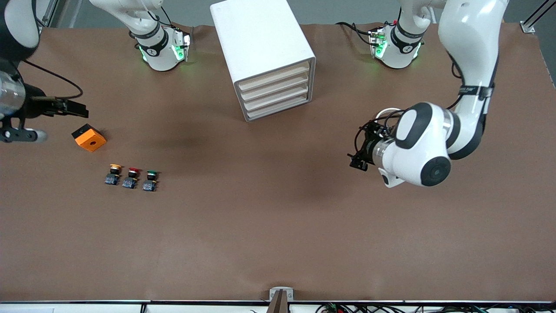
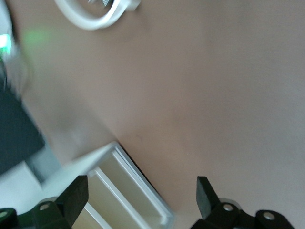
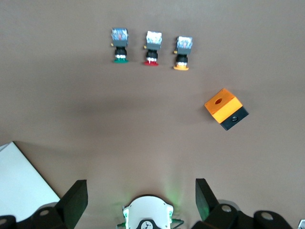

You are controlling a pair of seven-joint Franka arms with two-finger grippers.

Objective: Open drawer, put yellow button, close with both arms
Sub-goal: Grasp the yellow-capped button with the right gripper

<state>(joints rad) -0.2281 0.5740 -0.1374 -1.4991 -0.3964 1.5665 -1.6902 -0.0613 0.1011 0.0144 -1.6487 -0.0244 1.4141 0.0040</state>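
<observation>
Even overhead light, soft shadows, blurred left wrist view.

Lab bench: robot arms (image 1: pixel 469 65), brown table (image 1: pixel 278 226).

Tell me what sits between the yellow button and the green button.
The red button sits between the yellow button and the green button, shown in the front and right wrist views.

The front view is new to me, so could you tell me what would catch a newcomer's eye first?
Probably the white cabinet between the arms' bases, its four drawers all shut. Next, a row of three small buttons toward the right arm's end: the yellow button, a red one and a green one, with an orange box farther from the camera. Both the left gripper and right gripper hang open, holding nothing.
</observation>
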